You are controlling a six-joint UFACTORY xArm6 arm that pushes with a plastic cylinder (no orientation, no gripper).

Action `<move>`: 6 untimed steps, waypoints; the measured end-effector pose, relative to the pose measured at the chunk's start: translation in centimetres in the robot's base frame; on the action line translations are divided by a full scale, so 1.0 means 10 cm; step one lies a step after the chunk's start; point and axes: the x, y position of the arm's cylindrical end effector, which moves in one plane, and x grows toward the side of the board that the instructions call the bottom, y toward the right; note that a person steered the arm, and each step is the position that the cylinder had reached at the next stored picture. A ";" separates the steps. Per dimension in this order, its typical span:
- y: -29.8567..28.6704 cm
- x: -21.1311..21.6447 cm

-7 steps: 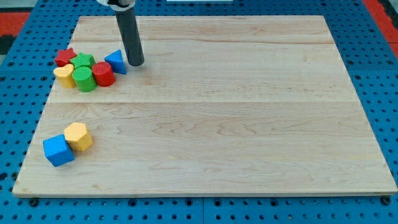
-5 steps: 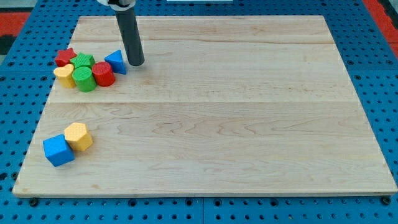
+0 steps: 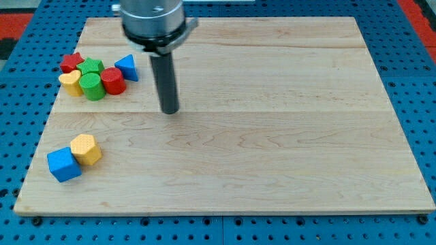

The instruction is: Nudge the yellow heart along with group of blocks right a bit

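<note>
The yellow heart (image 3: 69, 82) lies at the board's upper left, at the left of a tight cluster. With it are a red star (image 3: 70, 62), a green star (image 3: 92, 67), a green cylinder (image 3: 92, 87), a red cylinder (image 3: 113, 81) and a blue triangle (image 3: 127, 67). My tip (image 3: 169, 109) rests on the board to the right of and below the cluster, apart from every block. It is about 80 pixels from the red cylinder.
A yellow hexagon block (image 3: 86, 149) and a blue cube (image 3: 63, 165) touch each other near the wooden board's (image 3: 272, 136) lower left. The blue pegboard (image 3: 20, 102) surrounds the board.
My tip has moved away from the blue triangle, down and to the right by about 60 pixels. No block has shifted.
</note>
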 end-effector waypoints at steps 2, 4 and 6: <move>-0.86 0.08; -2.02 0.01; -2.02 -0.44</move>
